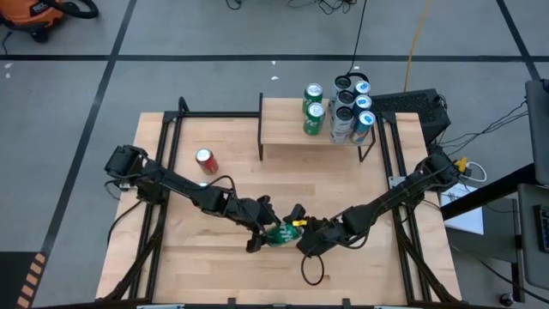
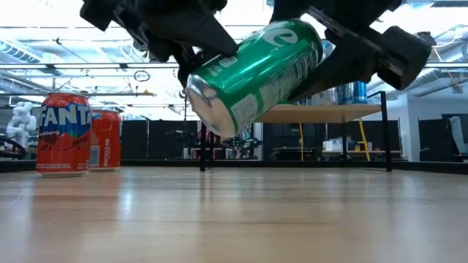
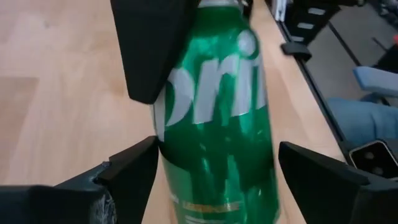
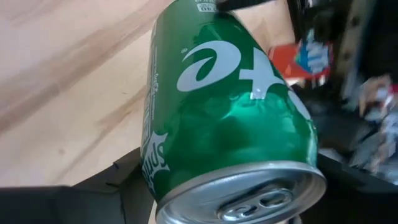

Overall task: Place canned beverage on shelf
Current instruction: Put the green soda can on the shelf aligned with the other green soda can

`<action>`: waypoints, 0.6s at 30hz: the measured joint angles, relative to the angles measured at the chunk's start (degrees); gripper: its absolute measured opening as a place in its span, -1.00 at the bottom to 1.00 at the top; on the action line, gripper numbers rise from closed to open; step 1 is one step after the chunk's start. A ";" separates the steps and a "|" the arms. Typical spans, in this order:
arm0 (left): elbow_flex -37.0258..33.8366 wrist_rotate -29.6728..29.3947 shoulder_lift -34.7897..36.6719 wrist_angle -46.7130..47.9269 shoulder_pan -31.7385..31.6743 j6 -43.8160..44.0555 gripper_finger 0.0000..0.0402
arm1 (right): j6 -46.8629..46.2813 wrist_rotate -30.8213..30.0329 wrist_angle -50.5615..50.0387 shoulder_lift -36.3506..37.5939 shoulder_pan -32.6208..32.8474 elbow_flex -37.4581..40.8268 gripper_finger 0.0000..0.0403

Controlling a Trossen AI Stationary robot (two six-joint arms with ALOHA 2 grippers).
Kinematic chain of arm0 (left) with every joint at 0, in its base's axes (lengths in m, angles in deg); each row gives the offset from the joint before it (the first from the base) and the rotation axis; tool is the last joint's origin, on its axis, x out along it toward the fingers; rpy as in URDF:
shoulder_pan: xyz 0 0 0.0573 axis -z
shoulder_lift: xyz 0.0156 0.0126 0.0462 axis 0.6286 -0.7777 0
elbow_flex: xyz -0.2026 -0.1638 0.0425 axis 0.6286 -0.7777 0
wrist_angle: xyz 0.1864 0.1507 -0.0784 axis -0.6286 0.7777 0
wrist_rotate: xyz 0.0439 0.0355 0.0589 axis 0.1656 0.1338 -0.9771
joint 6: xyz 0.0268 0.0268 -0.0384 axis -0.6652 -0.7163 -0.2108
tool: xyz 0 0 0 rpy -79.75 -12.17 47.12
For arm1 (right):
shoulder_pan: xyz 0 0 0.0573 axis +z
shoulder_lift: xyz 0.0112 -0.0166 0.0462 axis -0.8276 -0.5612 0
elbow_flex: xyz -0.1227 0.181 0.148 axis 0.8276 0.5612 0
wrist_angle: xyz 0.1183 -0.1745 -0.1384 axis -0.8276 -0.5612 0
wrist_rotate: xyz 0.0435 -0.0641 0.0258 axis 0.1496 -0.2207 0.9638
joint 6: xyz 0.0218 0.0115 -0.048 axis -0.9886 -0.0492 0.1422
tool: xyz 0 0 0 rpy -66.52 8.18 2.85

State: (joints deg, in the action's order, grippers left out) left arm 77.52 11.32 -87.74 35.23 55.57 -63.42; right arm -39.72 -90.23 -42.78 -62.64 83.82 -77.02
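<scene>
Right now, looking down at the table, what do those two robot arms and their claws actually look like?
Both are black and slim, built of jointed segments. The left arm and right arm each start from a bulky base joint at a table edge, with thin dark cables along them. The left claw and right claw end in flat, angular black fingers. No markings are readable.

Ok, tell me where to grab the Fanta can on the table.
Take the Fanta can at mid-body, fingers across its round wall, coming level from the left arm's side: it stands upright on the table. Probably wait, though: the left gripper holds the green can, with the right gripper's fingers around it.
</scene>
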 joint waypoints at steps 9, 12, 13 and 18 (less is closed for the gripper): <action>0.00 6.65 -5.19 -4.71 -1.77 -0.30 0.64 | 17.64 -1.35 0.49 0.00 0.44 -0.50 0.41; 0.00 8.03 -6.22 -6.33 -2.51 -0.82 0.64 | 22.91 -3.58 0.62 0.00 0.95 -0.50 0.41; 0.00 8.21 -6.44 -6.52 -2.71 -1.23 0.64 | 24.63 -4.20 0.78 0.00 1.09 -0.50 0.41; 0.02 9.27 -6.77 -7.03 -3.67 -2.48 0.64 | 29.64 -7.96 1.01 0.00 1.18 -0.50 0.41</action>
State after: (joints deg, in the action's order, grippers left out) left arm 77.54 20.59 -94.51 28.20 51.90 -65.90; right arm -10.08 -98.19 -41.77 -62.64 85.00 -77.51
